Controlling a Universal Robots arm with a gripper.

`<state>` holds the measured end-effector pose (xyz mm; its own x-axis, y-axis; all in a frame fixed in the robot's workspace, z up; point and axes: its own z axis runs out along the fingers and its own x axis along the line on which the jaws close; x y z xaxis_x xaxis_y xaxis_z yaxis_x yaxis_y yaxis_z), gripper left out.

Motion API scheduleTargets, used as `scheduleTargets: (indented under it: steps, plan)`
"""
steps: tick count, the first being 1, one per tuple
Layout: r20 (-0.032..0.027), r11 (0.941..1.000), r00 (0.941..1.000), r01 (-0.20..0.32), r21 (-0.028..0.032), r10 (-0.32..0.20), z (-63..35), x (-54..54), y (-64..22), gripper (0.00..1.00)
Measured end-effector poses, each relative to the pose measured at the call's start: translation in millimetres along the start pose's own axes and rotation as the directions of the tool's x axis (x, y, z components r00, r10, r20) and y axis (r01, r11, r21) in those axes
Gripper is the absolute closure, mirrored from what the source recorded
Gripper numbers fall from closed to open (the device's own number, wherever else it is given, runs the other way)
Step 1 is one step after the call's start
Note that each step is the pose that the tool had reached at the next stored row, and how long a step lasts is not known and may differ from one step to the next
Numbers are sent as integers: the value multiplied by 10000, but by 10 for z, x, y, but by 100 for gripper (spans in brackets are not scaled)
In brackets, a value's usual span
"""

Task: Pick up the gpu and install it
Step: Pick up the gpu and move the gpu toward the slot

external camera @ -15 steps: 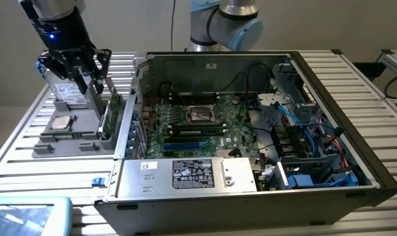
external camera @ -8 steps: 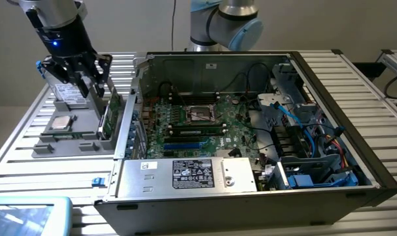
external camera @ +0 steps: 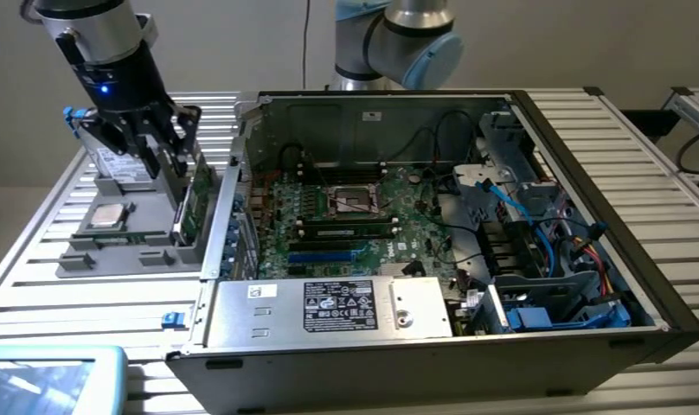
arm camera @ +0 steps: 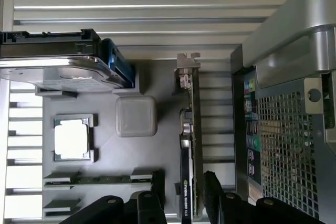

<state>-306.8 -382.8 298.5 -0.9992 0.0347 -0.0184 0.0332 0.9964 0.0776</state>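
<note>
While the gpu (arm camera: 187, 145) stands on edge in its grey holder (arm camera: 157, 80), the gripper (external camera: 172, 162) hangs over it, jaws partly open

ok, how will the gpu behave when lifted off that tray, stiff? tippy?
Probably stiff: the gpu is a circuit board with a metal bracket. Likely tippy if nudged sideways, since it stands on its thin edge in the grey tray. Exposed components suggest it's fragile under a hard pinch from the open gripper.
</note>
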Motion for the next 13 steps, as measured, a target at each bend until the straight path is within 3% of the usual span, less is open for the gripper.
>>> scheduleTargets:
  steps: [6,11,13]
  plan:
    - [66,9999,10000,20,-115,-19,68,2,8,56]
    - [142,9999,9999,28,-162,-26,141,7,1,56]
    - [199,9997,9998,32,-249,-27,154,8,-7,56]
